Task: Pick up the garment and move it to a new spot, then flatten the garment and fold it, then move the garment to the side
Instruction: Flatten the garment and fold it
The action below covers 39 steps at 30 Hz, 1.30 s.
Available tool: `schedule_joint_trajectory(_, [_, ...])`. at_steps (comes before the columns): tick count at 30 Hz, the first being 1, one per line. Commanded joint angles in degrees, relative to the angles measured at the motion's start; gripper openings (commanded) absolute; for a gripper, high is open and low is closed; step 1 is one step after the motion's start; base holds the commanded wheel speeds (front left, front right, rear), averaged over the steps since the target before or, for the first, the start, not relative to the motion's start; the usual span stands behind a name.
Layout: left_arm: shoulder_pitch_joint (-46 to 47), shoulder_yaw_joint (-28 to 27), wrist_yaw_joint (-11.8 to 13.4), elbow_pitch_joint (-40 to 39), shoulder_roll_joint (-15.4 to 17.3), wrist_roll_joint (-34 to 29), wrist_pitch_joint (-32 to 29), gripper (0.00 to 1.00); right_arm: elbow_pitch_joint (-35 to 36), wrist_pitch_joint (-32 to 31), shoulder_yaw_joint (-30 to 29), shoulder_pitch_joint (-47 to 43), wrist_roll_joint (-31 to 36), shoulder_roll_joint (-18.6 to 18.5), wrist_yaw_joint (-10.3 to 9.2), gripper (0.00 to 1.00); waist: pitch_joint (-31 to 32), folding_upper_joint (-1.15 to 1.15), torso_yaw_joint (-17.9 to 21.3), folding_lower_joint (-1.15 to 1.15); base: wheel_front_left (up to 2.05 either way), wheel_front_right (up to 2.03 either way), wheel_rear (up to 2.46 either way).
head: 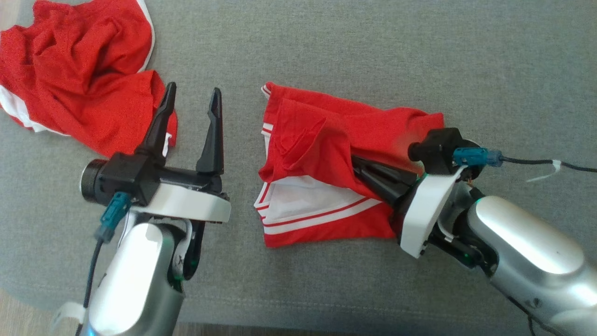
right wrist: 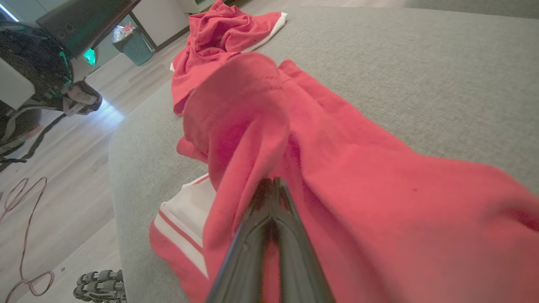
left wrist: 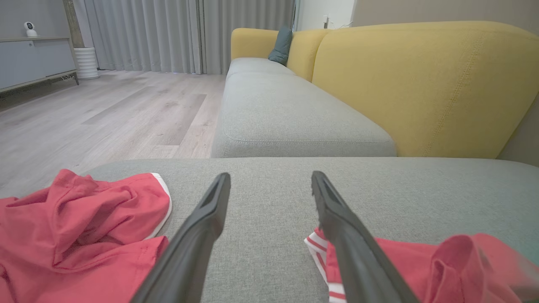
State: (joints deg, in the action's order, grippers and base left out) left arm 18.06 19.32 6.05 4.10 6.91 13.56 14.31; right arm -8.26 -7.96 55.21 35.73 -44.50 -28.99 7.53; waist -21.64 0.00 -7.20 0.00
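Seemingly mid-fold: the right tool [right wrist: 273,185] pinches a raised flap of the garment [head: 322,140] at frame centre; the left tool [head: 193,95] hovers spread, empty. Fold unfinished; side move remains.

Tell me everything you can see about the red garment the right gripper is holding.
The red garment looks like soft jersey fabric, red with a white panel and white stripes along its lower-left edge. It lies partly folded and wrinkled on the grey cushion, in the middle of the head view. The right gripper is shut on a fold on its right side, where the cloth bunches into a raised ridge. The open left gripper is off to its left, not touching it.
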Motion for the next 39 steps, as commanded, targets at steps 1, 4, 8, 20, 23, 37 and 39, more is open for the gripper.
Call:
schedule_joint_trajectory(1, [0.64,-2.46,-0.09,-1.54,0.53,-0.75,0.68,1.00,1.60,0.99,0.26,-1.43,-0.72,0.61,-0.04,0.00,0.01,0.00,-0.04,0.00,0.00,0.00,0.00])
schedule_joint_trajectory(4, [0.55,-2.64,-0.25,-1.42,0.47,-0.81,0.69,1.00,1.45,1.41,1.14,-1.42,-1.38,1.24,-0.04,0.00,0.06,0.00,-0.07,0.00,0.00,0.00,0.00])
schedule_joint_trajectory(8, [0.43,-2.78,-0.40,-1.16,0.28,-0.88,0.69,1.00,1.33,1.49,2.93,-1.44,-2.62,1.74,-0.04,0.00,0.26,0.00,-0.17,0.00,0.00,0.00,0.00])
schedule_joint_trajectory(20, [-0.04,-3.18,-0.71,-0.95,-0.39,-1.18,0.69,1.00,0.94,2.19,7.95,-1.95,-6.86,3.28,-0.04,0.00,0.62,0.00,-0.61,0.00,0.00,0.00,0.00])
schedule_joint_trajectory(23, [-0.04,-3.44,-0.84,-1.01,-0.56,-1.25,0.69,1.00,1.04,2.12,9.17,-2.09,-8.67,3.77,-0.04,0.00,0.45,0.00,-0.75,0.00,0.00,0.00,0.00])
schedule_joint_trajectory(37, [-2.96,-5.75,-0.48,-1.03,0.03,-1.43,0.69,1.00,4.01,14.32,-4.55,-5.17,-2.10,3.50,-0.04,1.00,3.57,0.00,1.64,0.00,0.00,0.00,0.00])
schedule_joint_trajectory(39, [-3.68,-6.28,-0.30,-1.36,0.34,-1.41,0.69,1.00,3.27,17.09,-13.17,-8.27,2.24,4.46,-0.04,1.00,4.12,0.00,2.39,0.00,0.00,0.00,0.00])
